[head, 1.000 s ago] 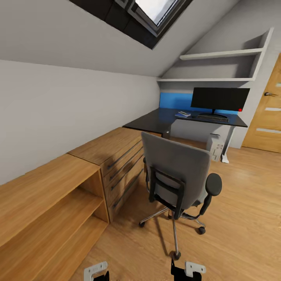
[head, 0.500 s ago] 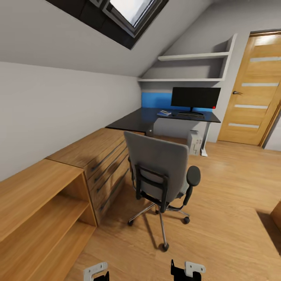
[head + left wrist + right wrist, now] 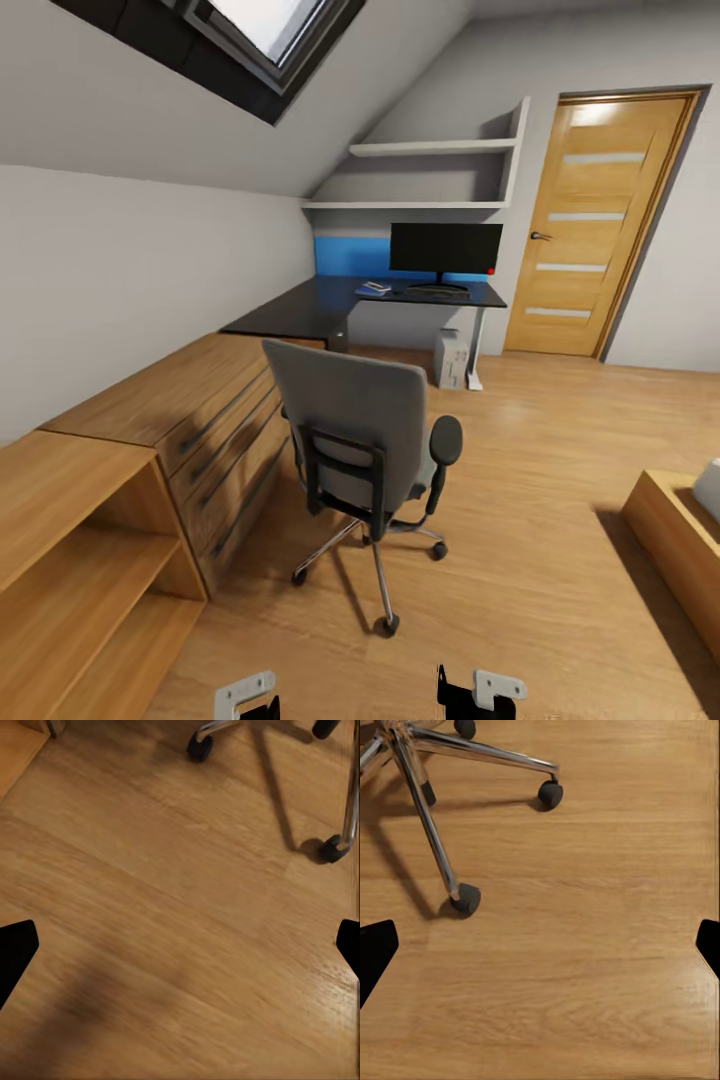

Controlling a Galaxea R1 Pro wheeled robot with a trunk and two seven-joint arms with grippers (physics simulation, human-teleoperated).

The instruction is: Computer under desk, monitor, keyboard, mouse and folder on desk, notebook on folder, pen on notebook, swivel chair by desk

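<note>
The swivel chair (image 3: 355, 425) stands on the floor mid-room with its grey back toward me, which hides the seat. Beyond it the black desk (image 3: 300, 312) carries the monitor (image 3: 445, 247), with the keyboard (image 3: 437, 293) in front of its stand. Left of the keyboard lies a flat blue folder (image 3: 375, 289) with something pale on top. The mouse, notebook and pen are too small to make out. Under the desk stands the computer (image 3: 452, 358). My left gripper (image 3: 180, 949) and right gripper (image 3: 540, 949) hang open over bare floor near the chair's casters (image 3: 465, 898).
A wooden drawer chest (image 3: 190, 400) and an open shelf unit (image 3: 70, 540) line the left wall. A wooden door (image 3: 590, 225) stands right of the desk. A low wooden bed frame (image 3: 675, 535) juts in at the right. Open floor lies between chair and bed.
The whole view has swung to the right and drawn back, so the door and bed frame have come in. Chair, desk and the items on it have not moved.
</note>
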